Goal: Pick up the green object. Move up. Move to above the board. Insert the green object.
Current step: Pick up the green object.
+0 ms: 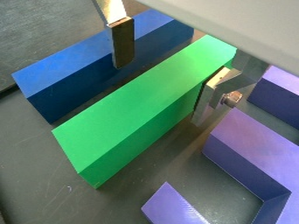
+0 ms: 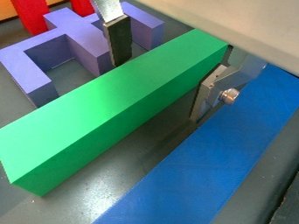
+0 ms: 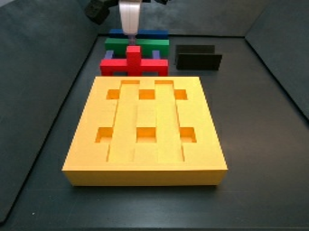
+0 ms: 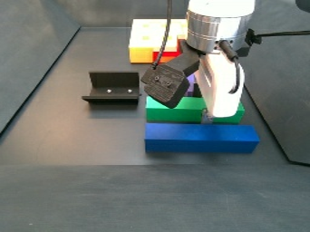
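The green object (image 1: 140, 114) is a long green bar lying flat on the floor, also seen in a wrist view (image 2: 117, 122) and in both side views (image 4: 191, 111) (image 3: 118, 41). My gripper (image 1: 163, 85) is open and straddles the bar's middle, one finger on each long side with small gaps showing (image 2: 162, 87). In a side view the gripper (image 4: 216, 107) is low over the bar. The yellow-orange board (image 3: 145, 126) lies apart from the bar, with its grooves and square holes open; only a corner shows in a side view (image 4: 148, 36).
A blue bar (image 1: 82, 66) lies right beside the green one (image 4: 200, 138). Purple blocks (image 2: 70, 54) (image 1: 251, 149) sit on the other side. A red cross block (image 3: 133, 60) lies between the bars and the board. The fixture (image 4: 115, 88) stands alone.
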